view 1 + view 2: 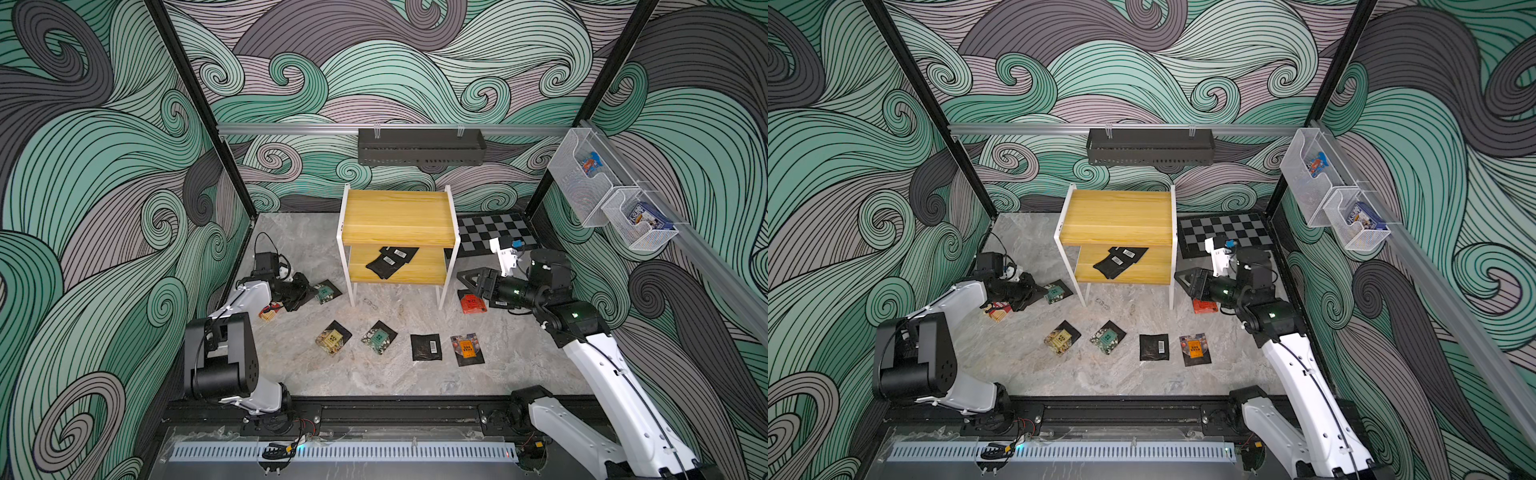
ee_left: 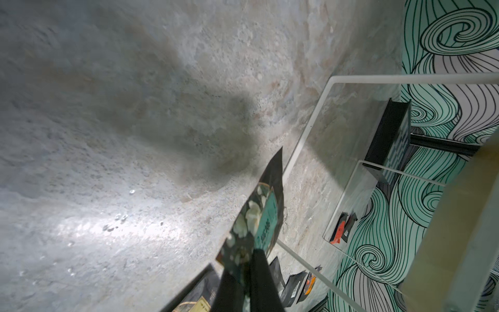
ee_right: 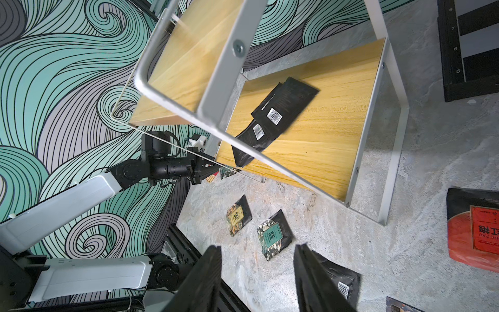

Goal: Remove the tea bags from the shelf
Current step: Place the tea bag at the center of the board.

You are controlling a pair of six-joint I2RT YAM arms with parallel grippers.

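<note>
Tea bags (image 3: 283, 113), handling: light, thin, limp foil packets, probably slippery; best pinched at a free edge or corner, not on the flat face.
Left jaws: closed on a teal sachet (image 2: 266, 224), gripping one edge, low beside the left front leg of the shelf (image 1: 397, 216). Whether the sachet touches the counter (image 1: 374, 382) I cannot tell.
Shelf: top board bare. Black bags overlap on the lower board near its front edge, at least two going by the barcode labels, perhaps a third beneath.
Right jaws: partly open and empty, just outside the right front leg, above a red sachet (image 1: 471, 307) lying on the counter.
Bags to right jaws: ahead of them, well apart, past the white frame.
</note>
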